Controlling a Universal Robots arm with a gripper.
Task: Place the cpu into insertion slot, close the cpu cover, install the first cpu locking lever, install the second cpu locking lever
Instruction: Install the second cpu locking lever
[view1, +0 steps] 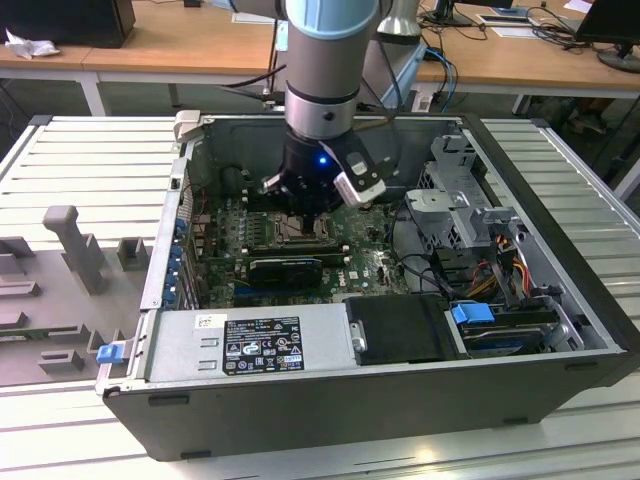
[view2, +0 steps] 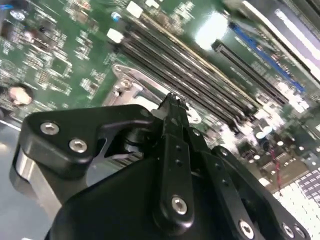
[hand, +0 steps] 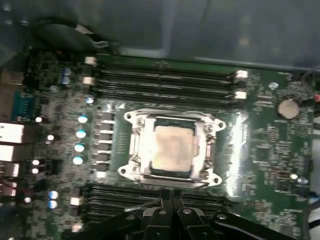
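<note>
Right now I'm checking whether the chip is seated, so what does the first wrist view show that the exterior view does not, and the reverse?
First wrist view alone: the cpu, pale face up, lying in the insertion slot, with the cpu cover framing it.

Exterior view alone: the open computer case on a ribbed table, and the arm reaching down into it.

Both: the gripper, fingertips together, beside the socket, holding nothing that I can see, and the green motherboard.
</note>
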